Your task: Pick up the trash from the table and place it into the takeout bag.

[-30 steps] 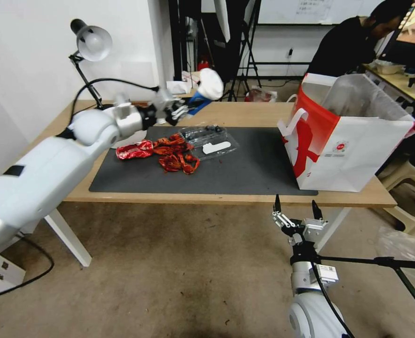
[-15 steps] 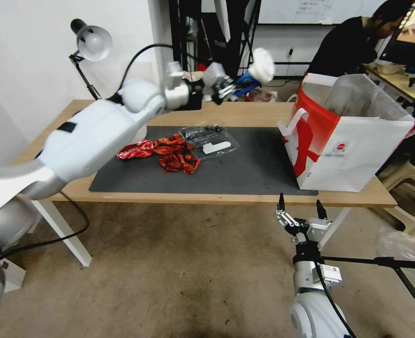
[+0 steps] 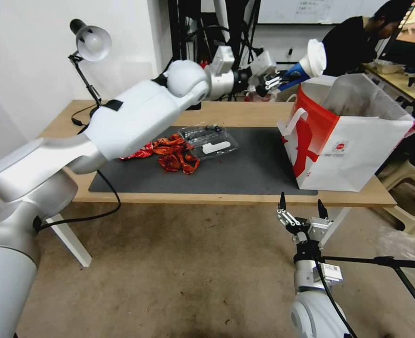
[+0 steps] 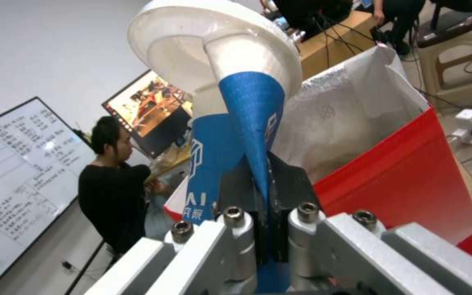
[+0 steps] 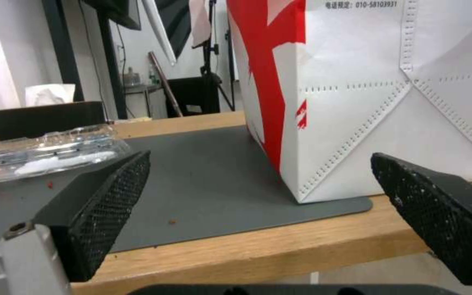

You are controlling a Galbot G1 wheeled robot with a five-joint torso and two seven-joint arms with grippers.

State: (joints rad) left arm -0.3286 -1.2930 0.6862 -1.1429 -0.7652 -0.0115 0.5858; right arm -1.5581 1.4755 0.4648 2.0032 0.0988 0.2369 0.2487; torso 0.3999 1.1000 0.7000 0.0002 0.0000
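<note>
My left gripper (image 3: pixel 282 78) is shut on a crumpled blue-white paper cup (image 3: pixel 309 64) with a white lid, held in the air at the far left rim of the takeout bag (image 3: pixel 357 145). The left wrist view has the flattened cup (image 4: pixel 236 110) pinched at my left gripper (image 4: pixel 260 205), with the bag's foil-lined mouth (image 4: pixel 345 119) just beyond. Red shells, a crumpled red wrapper and a clear plastic container (image 3: pixel 210 139) lie on the dark mat (image 3: pixel 249 169) of the table (image 3: pixel 245 112). My right gripper (image 3: pixel 300 209) is held open in front of the table's front edge, facing the bag (image 5: pixel 389 82).
A desk lamp (image 3: pixel 92 42) stands at the table's far left corner. In the right wrist view a black tissue box (image 5: pixel 45 116) sits behind the clear container (image 5: pixel 45 149). A cable runs across the floor at the right. Stands and desks fill the room behind.
My left arm has swung to the right with the cup, from above the trash pile to the bag's rim. The right gripper has barely moved.
</note>
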